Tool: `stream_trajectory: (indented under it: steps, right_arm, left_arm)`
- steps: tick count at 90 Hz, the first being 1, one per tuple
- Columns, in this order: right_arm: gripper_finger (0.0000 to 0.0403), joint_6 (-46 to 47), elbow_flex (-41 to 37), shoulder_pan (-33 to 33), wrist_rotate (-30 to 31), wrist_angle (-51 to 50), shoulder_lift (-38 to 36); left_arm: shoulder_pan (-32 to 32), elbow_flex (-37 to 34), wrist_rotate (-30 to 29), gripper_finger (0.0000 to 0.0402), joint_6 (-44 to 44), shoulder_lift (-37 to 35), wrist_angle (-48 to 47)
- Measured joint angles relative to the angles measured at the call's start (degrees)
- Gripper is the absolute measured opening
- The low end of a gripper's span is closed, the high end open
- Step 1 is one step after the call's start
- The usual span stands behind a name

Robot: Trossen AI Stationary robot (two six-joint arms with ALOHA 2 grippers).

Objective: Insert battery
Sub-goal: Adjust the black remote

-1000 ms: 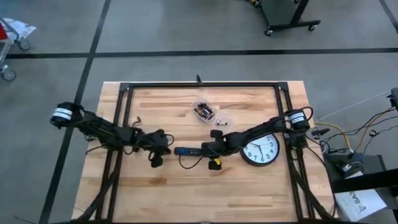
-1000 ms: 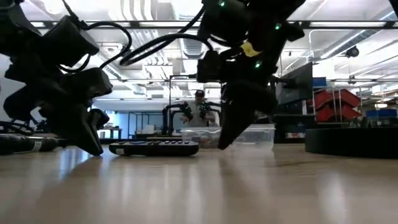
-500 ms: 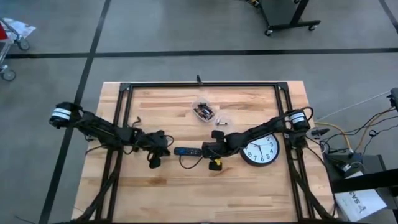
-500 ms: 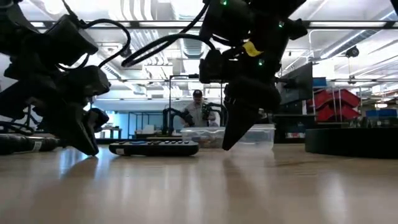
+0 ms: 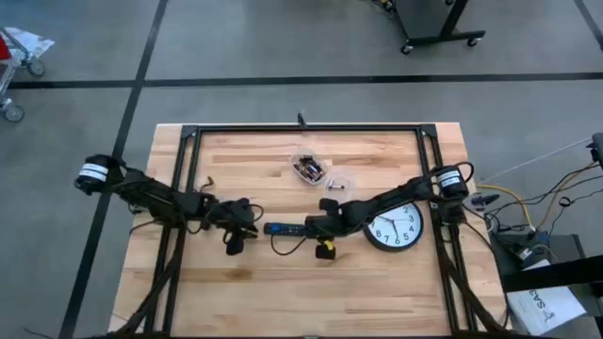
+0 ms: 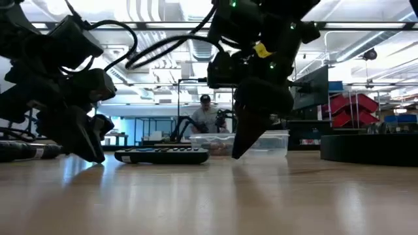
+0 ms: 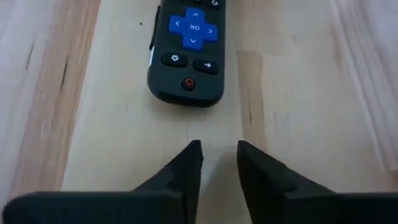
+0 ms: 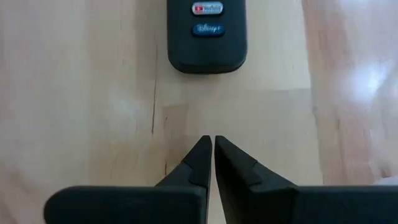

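At frame center, my left gripper (image 7: 216, 155), fingers slightly spread, and right gripper (image 8: 213, 152), fingers nearly together, flank the button-up remote (image 5: 284, 228); I risk nudging it aside.

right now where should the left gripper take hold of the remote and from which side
Probably the power-button end of the remote, the end nearest the left gripper. It lies flat, buttons up, and is long and narrow, so coming from above and closing across its two long edges looks safest. The fingers are only slightly apart and would likely need opening wider. The right gripper faces the opposite end.
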Motion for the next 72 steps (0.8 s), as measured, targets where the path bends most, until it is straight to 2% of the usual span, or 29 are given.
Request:
stream_trajectory:
  steps: [17,50,72]
  right_arm:
    - [0.0002,0.00,0.00,0.50,-0.24,2.66,0.24]
    - [0.0002,-0.73,-0.01,0.41,-0.57,3.04,0.26]
    - [0.0002,-2.60,0.33,-0.78,-1.08,8.48,0.26]
  left_arm:
    - [-0.12,-0.66,-0.26,0.0093,0.48,2.07,4.38]
    - [-0.13,-0.68,-0.33,0.0102,0.12,3.44,6.52]
    - [-0.11,-0.80,-0.35,0.0112,1.50,3.63,9.34]
